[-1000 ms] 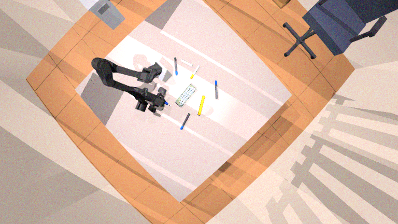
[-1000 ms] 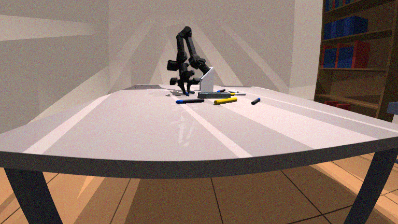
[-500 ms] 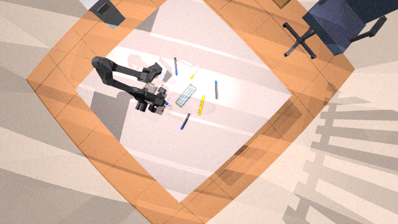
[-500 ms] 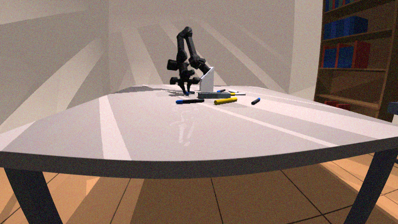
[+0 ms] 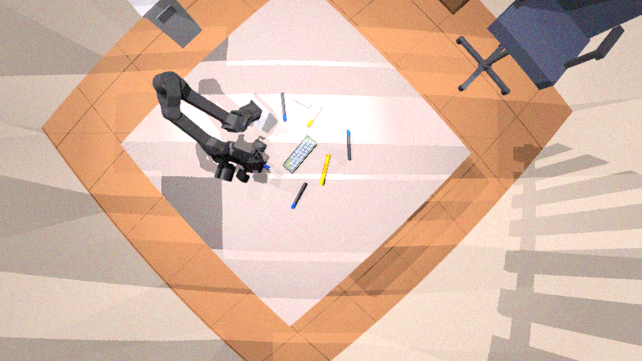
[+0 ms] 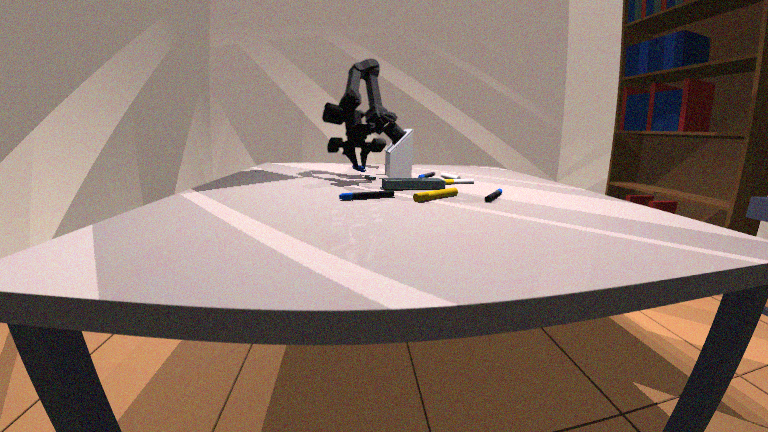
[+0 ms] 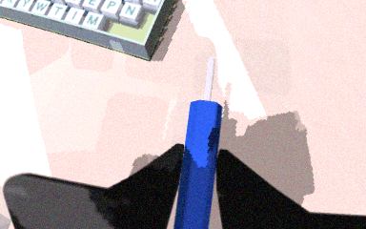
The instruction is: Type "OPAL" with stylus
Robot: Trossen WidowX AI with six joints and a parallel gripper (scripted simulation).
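Note:
My gripper (image 5: pixel 265 164) (image 6: pixel 359 165) (image 7: pixel 200 154) is shut on the blue stylus (image 5: pixel 267 166) (image 6: pixel 359 168) (image 7: pixel 205 126), one finger on each side of its barrel. The stylus is held a little above the desk, and its thin pale tip points away from the fingers, towards the top of the wrist view. The keyboard (image 5: pixel 300 154) (image 6: pixel 413 184) (image 7: pixel 114 45) lies on the desk, beyond and to one side of the tip. Only its near corner shows at the wrist view's upper left, with N, P, E, M, I and T keys readable. The O, A and L keys cannot be made out.
Black pens with blue ends (image 5: pixel 298 195) (image 5: pixel 349 144) (image 5: pixel 283 106), a thick yellow marker (image 5: pixel 324 170) (image 6: pixel 435 195) and a white pen with a yellow end (image 5: pixel 314 117) lie around the keyboard. A pale slanted block (image 6: pixel 399 156) stands behind the keyboard, close to the arm.

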